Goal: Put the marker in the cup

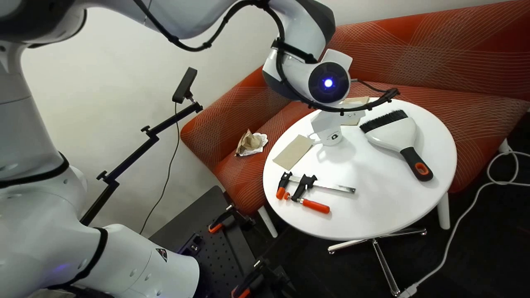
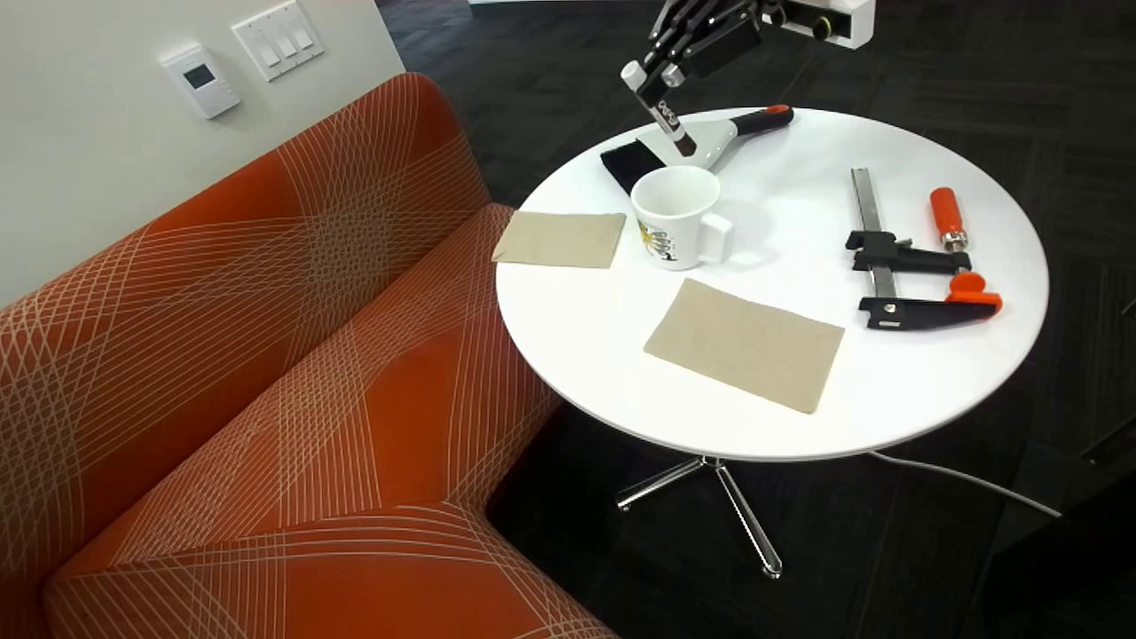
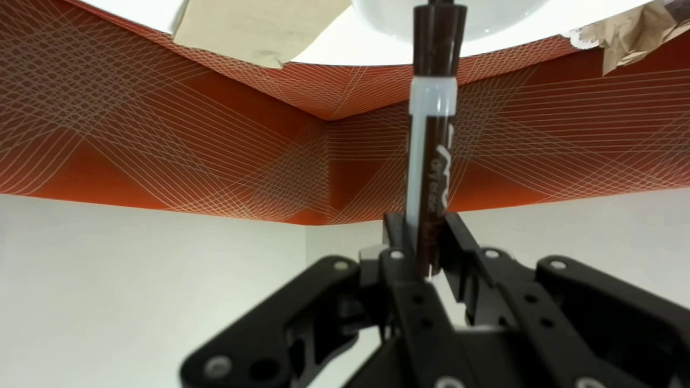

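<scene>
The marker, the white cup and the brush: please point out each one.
Marker (image 3: 430, 143): in the wrist view, on its barrel.
White cup (image 2: 679, 229): in an exterior view, on its outer wall.
Brush (image 1: 395, 137): in an exterior view, on its white body.

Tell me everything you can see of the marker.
The marker looks plastic: slim, white, with a dark brown label lettered "dry erase" and a dark brown cap on. The gripper holds it near the end away from the cap; nothing else visibly touches it. It hangs tilted, cap end down, outside the cup; whether directly over it, I cannot tell.
</scene>
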Controlling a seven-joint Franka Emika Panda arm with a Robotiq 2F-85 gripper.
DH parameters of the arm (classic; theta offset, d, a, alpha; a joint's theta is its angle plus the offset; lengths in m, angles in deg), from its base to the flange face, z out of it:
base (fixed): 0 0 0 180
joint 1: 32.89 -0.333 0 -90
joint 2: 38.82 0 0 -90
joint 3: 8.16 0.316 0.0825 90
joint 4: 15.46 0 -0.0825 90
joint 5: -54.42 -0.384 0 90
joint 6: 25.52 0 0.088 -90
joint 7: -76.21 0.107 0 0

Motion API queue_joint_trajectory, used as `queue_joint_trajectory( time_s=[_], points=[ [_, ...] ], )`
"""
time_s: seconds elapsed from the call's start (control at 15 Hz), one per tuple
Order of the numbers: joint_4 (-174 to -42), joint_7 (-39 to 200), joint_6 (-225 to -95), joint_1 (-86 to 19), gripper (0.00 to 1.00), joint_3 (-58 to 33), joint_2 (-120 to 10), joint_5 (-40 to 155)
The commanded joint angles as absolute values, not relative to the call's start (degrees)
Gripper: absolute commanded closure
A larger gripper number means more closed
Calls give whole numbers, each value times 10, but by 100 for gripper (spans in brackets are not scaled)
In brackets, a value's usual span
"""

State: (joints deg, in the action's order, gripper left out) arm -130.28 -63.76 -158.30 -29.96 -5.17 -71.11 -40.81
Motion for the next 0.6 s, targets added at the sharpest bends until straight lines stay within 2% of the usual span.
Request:
queue_joint_trajectory(
  time_s=[0.0, 0.53],
  points=[
    [-1289, -631, -1545, -310, 95, -69, -728, -415],
    [-1259, -640, -1525, -318, 95, -75, -782, -417]
  ],
)
